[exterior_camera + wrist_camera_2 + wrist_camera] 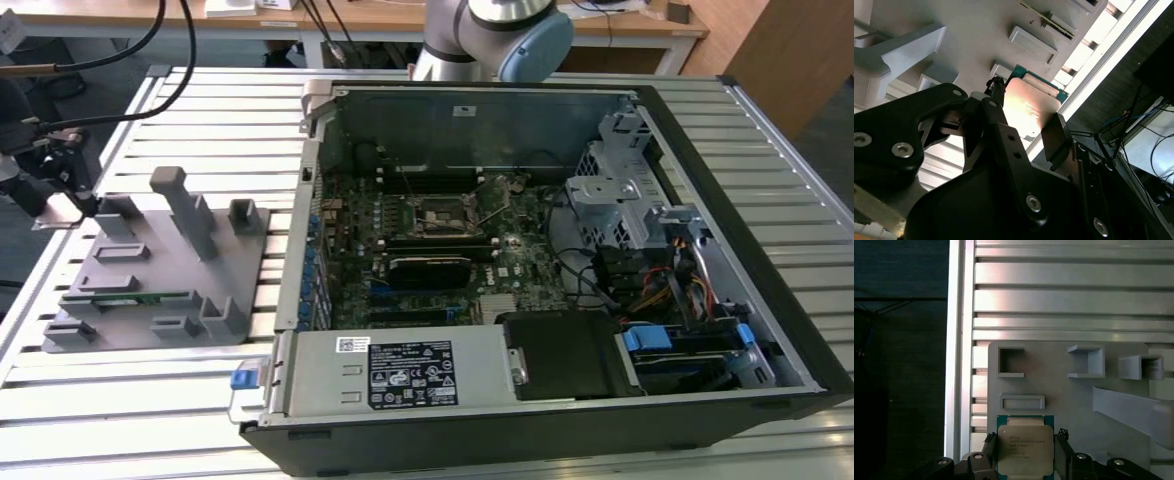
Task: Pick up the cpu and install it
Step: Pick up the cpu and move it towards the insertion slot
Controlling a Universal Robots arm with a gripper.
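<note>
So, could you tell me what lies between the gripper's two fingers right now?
The cpu sits between the fingers, clamped at its two side edges above the grey parts tray, as both wrist views show.
</note>
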